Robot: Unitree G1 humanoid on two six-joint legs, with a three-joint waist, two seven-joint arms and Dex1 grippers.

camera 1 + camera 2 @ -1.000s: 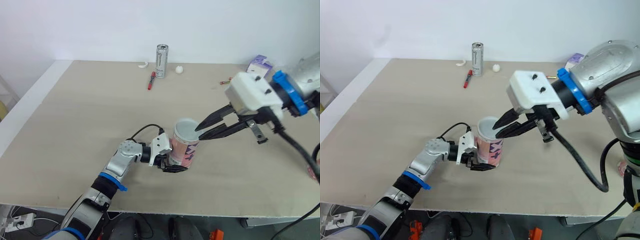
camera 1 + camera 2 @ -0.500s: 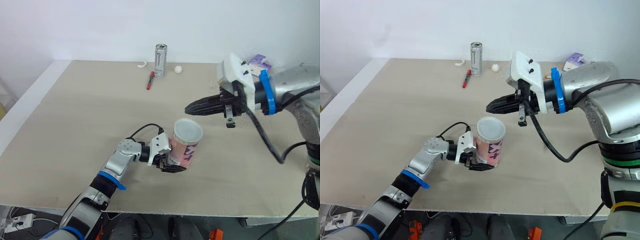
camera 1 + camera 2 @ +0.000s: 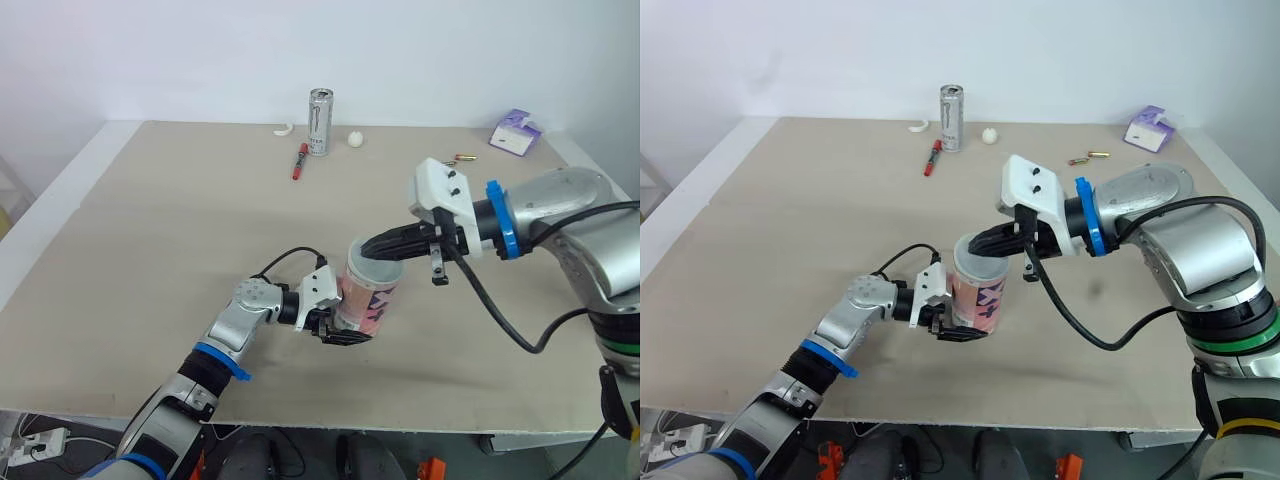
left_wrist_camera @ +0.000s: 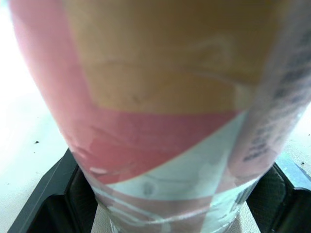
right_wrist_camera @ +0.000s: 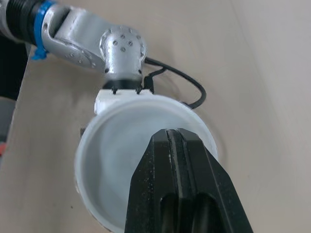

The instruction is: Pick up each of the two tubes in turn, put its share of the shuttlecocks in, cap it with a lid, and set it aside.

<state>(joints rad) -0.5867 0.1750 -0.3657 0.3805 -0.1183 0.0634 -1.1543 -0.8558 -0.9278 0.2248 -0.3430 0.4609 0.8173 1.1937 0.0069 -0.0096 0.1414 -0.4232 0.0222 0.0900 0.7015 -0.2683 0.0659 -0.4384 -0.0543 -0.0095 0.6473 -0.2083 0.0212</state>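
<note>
Fingers (image 4: 44, 209) of left gripper (image 3: 340, 330) clamp the base of one tube (image 3: 372, 300) near bench (image 3: 150, 250) centre. Right gripper (image 3: 375, 247) fingers pressed together, empty, tips at its one lid (image 5: 116, 145). 12 o'clock: one can (image 3: 322, 122), one marker (image 3: 300, 160), one ball (image 3: 357, 139). 2 o'clock: one purple box (image 3: 515, 132).
</note>
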